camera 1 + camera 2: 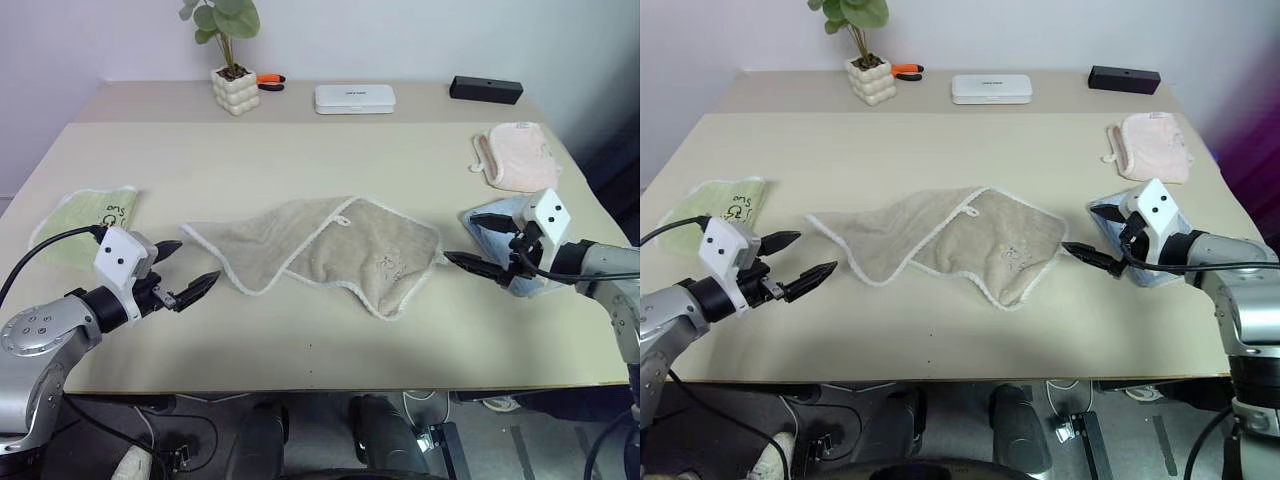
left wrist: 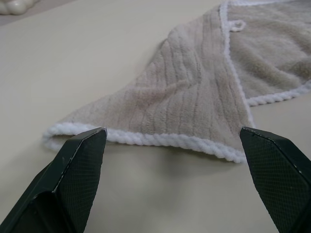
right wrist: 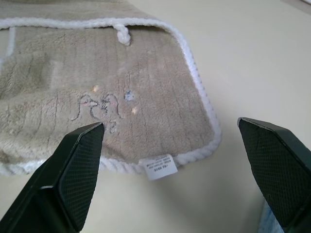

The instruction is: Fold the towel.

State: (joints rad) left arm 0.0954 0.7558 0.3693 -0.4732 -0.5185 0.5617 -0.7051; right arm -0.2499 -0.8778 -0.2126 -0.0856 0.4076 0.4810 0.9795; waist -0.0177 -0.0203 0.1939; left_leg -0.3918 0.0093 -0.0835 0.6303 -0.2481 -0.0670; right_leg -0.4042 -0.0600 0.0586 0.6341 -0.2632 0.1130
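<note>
While the towel (image 1: 330,250) lies central, cloths flank it (pale green (image 1: 85,222), blue (image 1: 500,222)).

Beige towel (image 1: 330,250) with white corded edging and faint pastel embroidery; pale green cloth (image 1: 85,222), pink cloth (image 1: 518,155), cream desk (image 1: 300,160).

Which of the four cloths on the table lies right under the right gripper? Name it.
The light blue towel, folded at the table's right edge beneath the open right gripper. The beige towel lies mid-table, the pink cloth farther back, the green towel far left.
</note>
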